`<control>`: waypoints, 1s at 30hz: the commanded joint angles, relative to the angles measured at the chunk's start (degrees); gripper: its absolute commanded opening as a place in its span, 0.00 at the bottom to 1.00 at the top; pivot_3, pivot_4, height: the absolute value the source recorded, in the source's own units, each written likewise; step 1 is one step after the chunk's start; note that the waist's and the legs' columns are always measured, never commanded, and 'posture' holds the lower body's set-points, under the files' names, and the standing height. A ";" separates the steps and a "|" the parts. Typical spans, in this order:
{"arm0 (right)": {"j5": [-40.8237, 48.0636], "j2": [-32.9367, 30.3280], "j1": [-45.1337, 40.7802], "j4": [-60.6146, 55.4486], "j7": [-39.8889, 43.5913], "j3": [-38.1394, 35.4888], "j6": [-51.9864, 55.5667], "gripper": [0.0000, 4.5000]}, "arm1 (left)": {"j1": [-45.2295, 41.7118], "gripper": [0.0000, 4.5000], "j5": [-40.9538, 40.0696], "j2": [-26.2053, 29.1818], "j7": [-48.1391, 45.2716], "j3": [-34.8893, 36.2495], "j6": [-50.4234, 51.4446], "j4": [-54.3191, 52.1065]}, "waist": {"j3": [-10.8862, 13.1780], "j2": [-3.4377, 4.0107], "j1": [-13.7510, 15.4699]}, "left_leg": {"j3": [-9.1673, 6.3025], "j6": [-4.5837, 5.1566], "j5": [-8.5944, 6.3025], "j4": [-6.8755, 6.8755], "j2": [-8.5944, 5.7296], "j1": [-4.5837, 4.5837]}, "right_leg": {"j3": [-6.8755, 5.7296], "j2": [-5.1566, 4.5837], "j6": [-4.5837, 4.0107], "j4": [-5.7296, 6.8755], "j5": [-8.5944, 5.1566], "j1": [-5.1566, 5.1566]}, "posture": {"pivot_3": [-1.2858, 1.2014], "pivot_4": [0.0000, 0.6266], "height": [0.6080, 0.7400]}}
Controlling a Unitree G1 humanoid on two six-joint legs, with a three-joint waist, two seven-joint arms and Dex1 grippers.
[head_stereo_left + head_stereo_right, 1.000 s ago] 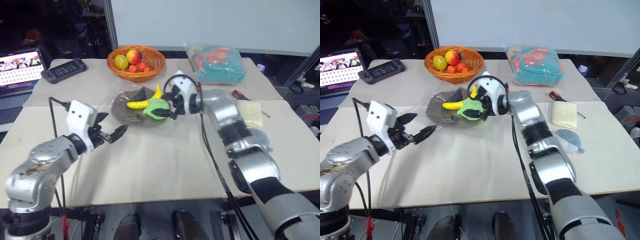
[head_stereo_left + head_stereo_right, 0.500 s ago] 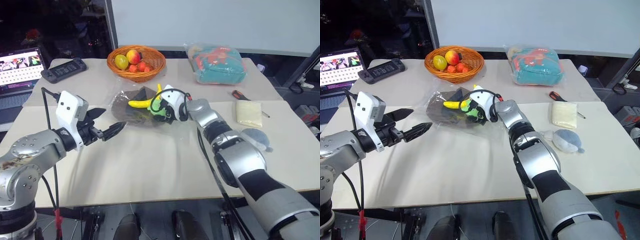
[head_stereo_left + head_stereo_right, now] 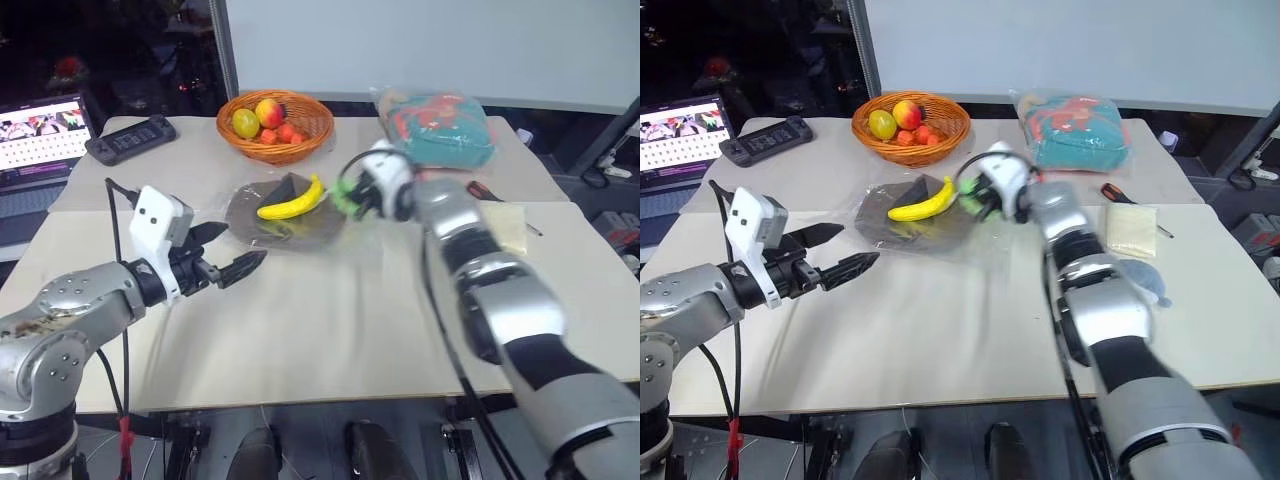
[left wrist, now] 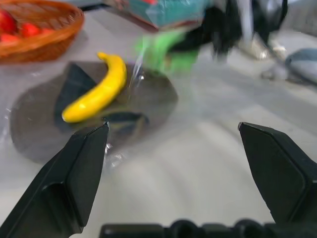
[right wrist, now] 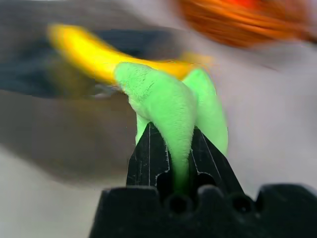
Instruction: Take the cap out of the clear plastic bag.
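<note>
Right wrist view alone confirms the grip: right hand [image 5: 171, 148] clenched on the green soft lump [image 5: 171, 106]. Head views show it just right of the clear plastic bag [image 3: 285, 215]. The cap [image 3: 250, 215] lies inside the bag, mid-counter [image 3: 330, 320], a banana [image 3: 292, 200] on top. Left hand [image 3: 225, 255] fully spread, empty, near-left of the bag.

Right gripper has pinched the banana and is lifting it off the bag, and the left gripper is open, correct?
Not quite. The right gripper is shut on the green soft lump, not the banana, as the right wrist view shows. The banana lies on the clear plastic bag over the cap. The left gripper is open, as you say.
</note>
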 commanded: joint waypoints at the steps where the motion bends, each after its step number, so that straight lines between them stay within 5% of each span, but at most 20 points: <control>1: -2.14 -5.26 -1.46 0.17 -4.28 -0.55 -0.52 0.01 | -0.51 1.00 -0.77 0.68 -0.30 -0.75 -0.50 -2.15 | 0.00 0.00 -0.14 | 0.01 0.00 0.00 -0.01 0.01 0.00 | 0.00 0.01 0.00 -0.03 0.00 0.00 | 0.52 0.24 1.00; 12: -17.22 -10.85 5.10 5.64 -20.76 9.99 -6.70 0.01 | -1.84 1.00 -0.51 0.01 -0.13 -3.12 -1.28 -1.45 | 0.01 0.00 -2.03 | 0.09 -0.01 0.01 0.01 0.01 0.29 | 0.24 0.09 -0.01 0.15 0.01 0.09 | 0.52 0.24 1.00; 19: -18.04 -11.15 4.59 4.90 -16.76 10.59 -6.74 0.55 | -1.17 1.00 -1.47 0.31 0.73 -1.99 -0.54 -2.32 | 0.01 -0.01 -1.85 | 0.09 -0.03 0.03 0.06 -0.02 0.28 | 0.26 0.08 0.06 0.17 0.06 0.12 | 0.52 0.24 1.00; 24: -18.42 -13.64 0.59 -1.66 3.15 12.58 -2.13 0.94 | 0.15 1.00 -0.86 1.65 0.84 -1.47 -0.72 -2.05 | 0.07 0.08 -1.85 | 0.09 -0.03 0.03 0.05 -0.01 0.29 | 0.26 0.08 0.07 0.16 0.06 0.12 | 0.52 0.24 1.00; 30: -8.10 -13.32 -0.20 -18.75 23.10 7.00 5.41 0.98 | -0.52 1.00 0.20 1.44 1.10 -2.69 -1.57 -0.93 | 0.27 0.30 -1.81 | 0.06 -0.03 0.02 0.05 0.03 0.32 | 0.20 0.13 0.07 0.20 0.05 0.12 | 0.52 0.24 1.00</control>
